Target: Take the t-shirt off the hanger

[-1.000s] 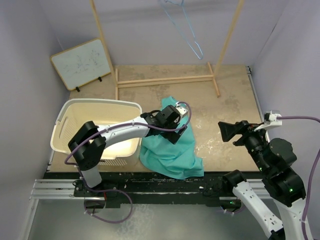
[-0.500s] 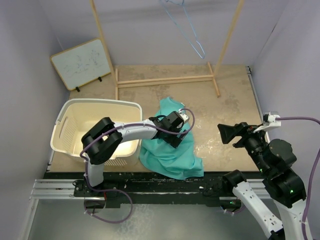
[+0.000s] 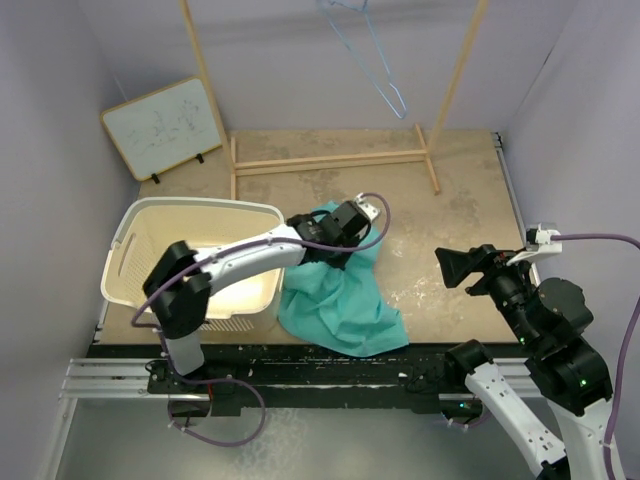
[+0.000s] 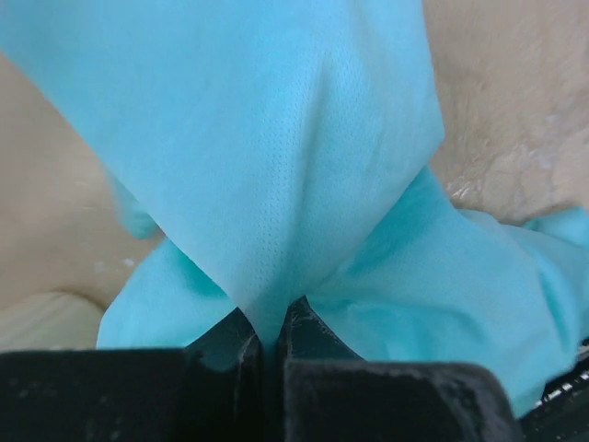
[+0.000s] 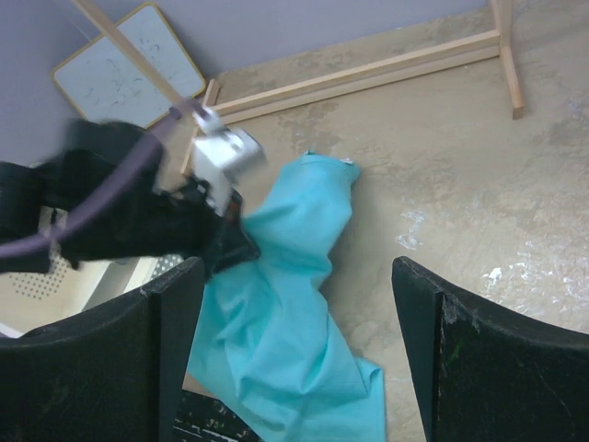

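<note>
One fold of t-shirt clamped tight in left gripper; rest heaped on table, 6 o'clock of hanger, fully off wire. Right gripper spread wide, empty, 3 o'clock of cloth. Best: lift high before swinging toward 9 o'clock basket, avoiding drag.

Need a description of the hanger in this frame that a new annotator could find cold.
Find the light wooden rack at the far side of the table. High between its two slanted poles hangs the thin light-blue wire hanger, bare. It is the only blue, wire-thin thing there; the teal-green fabric t-shirt sits crumpled lower down on the table.
</note>
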`<action>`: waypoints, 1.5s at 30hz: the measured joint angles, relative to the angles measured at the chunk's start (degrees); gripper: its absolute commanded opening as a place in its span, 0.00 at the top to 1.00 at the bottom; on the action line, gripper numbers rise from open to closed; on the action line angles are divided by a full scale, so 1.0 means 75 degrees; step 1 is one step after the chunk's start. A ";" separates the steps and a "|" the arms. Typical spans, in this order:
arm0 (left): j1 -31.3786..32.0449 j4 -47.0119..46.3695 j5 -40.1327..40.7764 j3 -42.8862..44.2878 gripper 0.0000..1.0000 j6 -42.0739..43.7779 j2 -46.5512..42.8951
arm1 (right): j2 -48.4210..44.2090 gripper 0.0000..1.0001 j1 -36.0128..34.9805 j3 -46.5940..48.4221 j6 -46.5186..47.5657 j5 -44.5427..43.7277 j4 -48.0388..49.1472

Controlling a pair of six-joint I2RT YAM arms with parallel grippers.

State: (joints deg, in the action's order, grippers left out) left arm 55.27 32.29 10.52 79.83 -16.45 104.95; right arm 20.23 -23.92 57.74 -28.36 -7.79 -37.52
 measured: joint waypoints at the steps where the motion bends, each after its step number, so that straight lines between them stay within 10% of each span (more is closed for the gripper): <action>1: -0.0015 0.0242 0.0178 0.0213 1.00 0.0076 -0.0280 | 0.0003 0.16 0.0000 0.0000 -0.0003 -0.0003 0.0000; 18: -0.1399 0.2812 0.2964 0.5126 0.98 0.1209 -0.4089 | 0.0128 0.17 0.0000 0.0000 0.0038 -0.0020 -0.0041; 26: -0.1402 0.3316 0.4191 0.3226 0.92 0.1198 -0.5814 | 0.0154 0.17 -0.0003 0.0003 0.0055 -0.0017 -0.0041; 29: -0.1402 0.3427 0.4430 0.1781 0.61 0.1084 -0.6365 | 0.0160 0.17 -0.0003 0.0009 0.0055 -0.0015 -0.0041; 31: -0.1402 0.3483 0.4363 0.0874 0.65 0.0933 -0.6502 | 0.0184 0.17 -0.0003 0.0020 0.0055 -0.0003 -0.0044; 35: -0.1402 0.3503 0.3806 -0.0239 0.01 0.0647 -0.6531 | 0.0219 0.17 -0.0003 0.0044 0.0058 0.0012 -0.0047; 45: -0.1396 0.2841 0.3372 -0.0667 0.01 0.0469 -0.8513 | 0.0315 0.18 -0.0003 0.0128 0.0052 0.0201 -0.0047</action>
State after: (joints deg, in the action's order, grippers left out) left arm 44.80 53.60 35.81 74.83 -12.93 41.10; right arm 22.59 -23.94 58.70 -27.97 -6.28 -37.87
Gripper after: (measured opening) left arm 0.990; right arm 0.829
